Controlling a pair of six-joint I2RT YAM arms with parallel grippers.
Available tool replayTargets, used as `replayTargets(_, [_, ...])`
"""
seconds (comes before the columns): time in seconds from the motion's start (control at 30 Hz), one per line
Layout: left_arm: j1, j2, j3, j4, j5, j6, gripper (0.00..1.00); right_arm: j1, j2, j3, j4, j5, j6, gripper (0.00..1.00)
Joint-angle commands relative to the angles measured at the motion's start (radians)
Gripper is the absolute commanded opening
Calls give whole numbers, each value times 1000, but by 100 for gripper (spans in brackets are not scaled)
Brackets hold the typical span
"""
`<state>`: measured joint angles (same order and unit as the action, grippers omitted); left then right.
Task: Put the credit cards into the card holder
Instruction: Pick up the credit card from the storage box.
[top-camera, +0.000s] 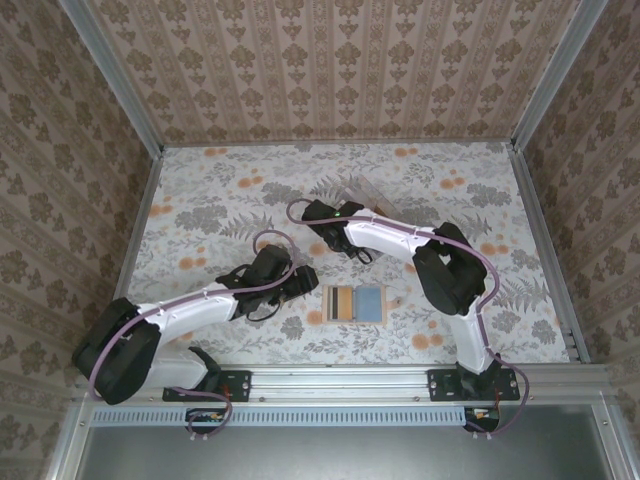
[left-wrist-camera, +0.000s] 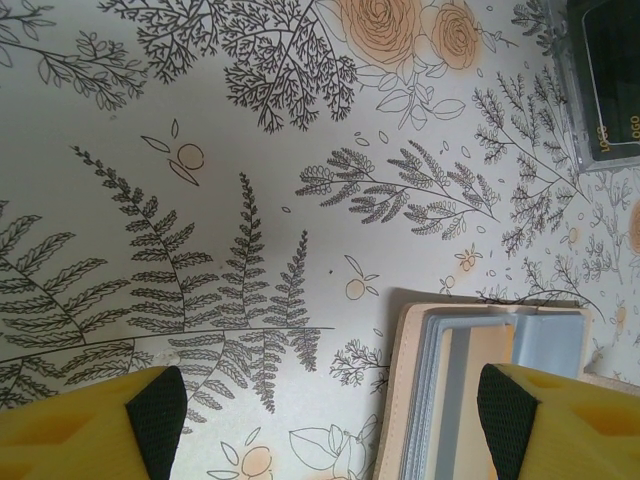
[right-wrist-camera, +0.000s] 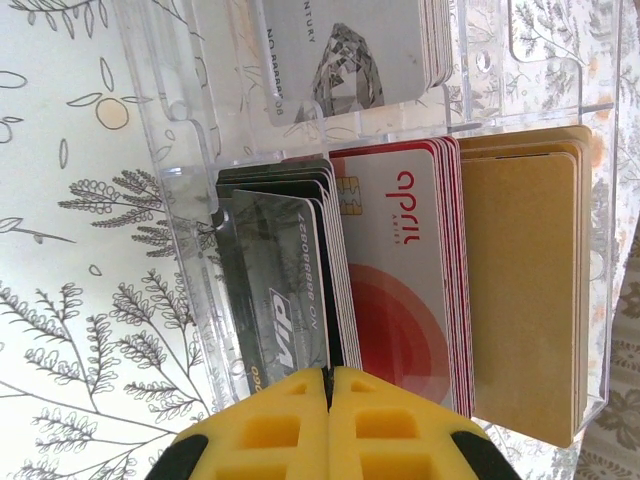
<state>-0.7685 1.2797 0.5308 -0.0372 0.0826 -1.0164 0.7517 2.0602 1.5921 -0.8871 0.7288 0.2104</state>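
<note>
The credit cards (right-wrist-camera: 400, 290) stand on edge inside a clear acrylic organizer, packed in tight stacks. There is a dark grey and black stack, a red stack beside it, and a tan-gold stack at the organizer's outer wall. One more stack, of grey cards, stands in the organizer's back row.

Each card is thin, flat, stiff plastic with rounded corners and a glossy face. I judge it very light, a little springy, and slippery between smooth fingers. The best place to take one is a free short edge, pinching both faces, because a card lying flat gives no hold.

The organizer is clear acrylic, hard and smooth, with upright dividers. It looks light, so it could slide or tip if a card comes out at an angle. The slots also leave little room.

The right end effector (right-wrist-camera: 328, 420) is just in front of the organizer's dark stack, with its yellow fingers pressed together. Whether a card edge is between them, I cannot tell. The left end effector (left-wrist-camera: 330, 412) hangs apart from the organizer, spread wide with nothing between its black pads (left-wrist-camera: 160, 415). Near the organizer, on the side toward the arm bases, the card holder, an open tan wallet (left-wrist-camera: 470, 390) with grey pockets, lies on the leaf-printed tabletop (left-wrist-camera: 200, 150).
</note>
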Motion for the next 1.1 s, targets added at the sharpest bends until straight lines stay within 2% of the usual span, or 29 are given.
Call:
replayTargets(0.0, [8, 10, 32, 4, 12, 17, 79, -2, -61, -8, -26, -32, 3, 5])
replayTargets(0.2, [7, 8, 39, 3, 19, 16, 79, -14, -124, -1, -50, -145, 39, 2])
replayTargets(0.53, [8, -3, 76, 8, 48, 27, 75, -46, -350, -117, 10, -407, 150, 1])
replayTargets(0.63, [9, -5, 82, 43, 82, 18, 72, -83, -442, -199, 80, -550, 211, 1])
replayTargets(0.73, [13, -3, 84, 107, 125, -3, 71, -148, -541, -324, 206, -758, 297, 1])
replayTargets(0.9, [33, 24, 99, 230, 223, -42, 71, -285, -678, -573, 525, -1136, 499, 0])
replayTargets(1.07, [54, 80, 119, 325, 314, -80, 71, -324, -759, -702, 688, -1280, 604, 0])
